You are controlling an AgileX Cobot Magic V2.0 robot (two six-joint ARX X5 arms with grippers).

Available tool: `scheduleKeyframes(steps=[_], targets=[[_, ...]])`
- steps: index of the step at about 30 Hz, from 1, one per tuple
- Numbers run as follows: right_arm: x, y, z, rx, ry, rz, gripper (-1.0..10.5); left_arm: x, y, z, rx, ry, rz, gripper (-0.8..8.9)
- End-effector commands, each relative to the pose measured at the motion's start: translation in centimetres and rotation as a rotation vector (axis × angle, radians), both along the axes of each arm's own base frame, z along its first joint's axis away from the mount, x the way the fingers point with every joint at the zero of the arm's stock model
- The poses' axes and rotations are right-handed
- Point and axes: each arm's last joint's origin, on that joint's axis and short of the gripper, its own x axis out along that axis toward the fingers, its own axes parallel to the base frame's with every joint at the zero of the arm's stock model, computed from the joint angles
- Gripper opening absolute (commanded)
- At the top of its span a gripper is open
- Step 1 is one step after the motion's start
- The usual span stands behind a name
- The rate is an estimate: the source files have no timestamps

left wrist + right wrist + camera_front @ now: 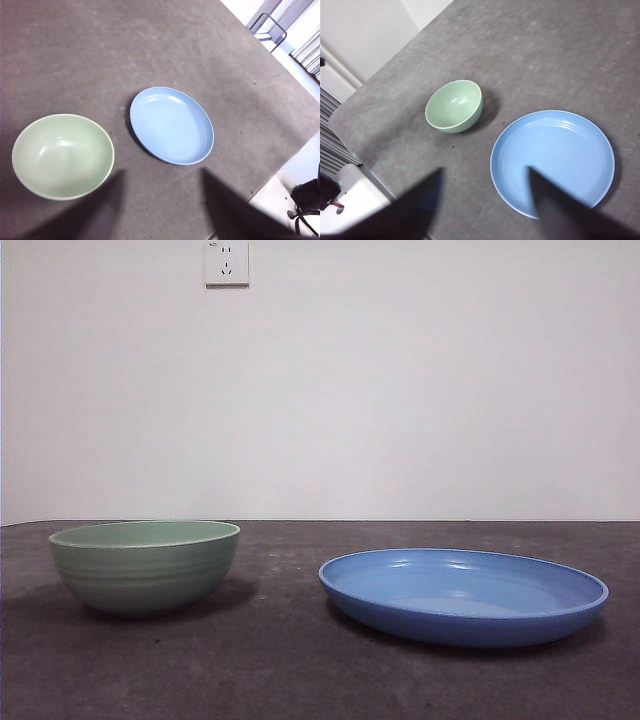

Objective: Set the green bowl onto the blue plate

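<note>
The green bowl (pixel 145 565) sits upright and empty on the left of the dark bench (pixel 280 660), and the blue plate (pixel 463 595) lies flat and bare to its right, the two near each other but not touching. Both arms hang high above: the left pincer (pixel 160 210) is spread wide, holding nothing, with the bowl on the same side but well below, so I'd call it the nearer one. The right pincer (pixel 485 205), also released and empty, hovers high up, short of the plate
</note>
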Motion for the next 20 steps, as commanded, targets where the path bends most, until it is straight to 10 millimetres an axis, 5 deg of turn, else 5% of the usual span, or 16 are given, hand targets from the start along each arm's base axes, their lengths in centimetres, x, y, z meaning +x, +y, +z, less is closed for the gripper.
scheduleKeyframes(steps=[1, 5, 20], targets=[[0.0, 0.0, 0.6, 0.006, -0.022, 0.002, 5.2, 0.1, -0.1, 0.7, -0.004, -0.025, -0.012, 5.28], [0.0, 0.0, 0.6, 0.016, -0.01, -0.005, 6.0, 0.5, -0.1, 0.5, 0.019, -0.015, 0.019, 6.37], [-0.1, 0.0, 0.6, 0.016, -0.01, -0.005, 6.0, 5.0, -0.4, -1.7, 0.248, 0.094, 0.25, 6.25]])
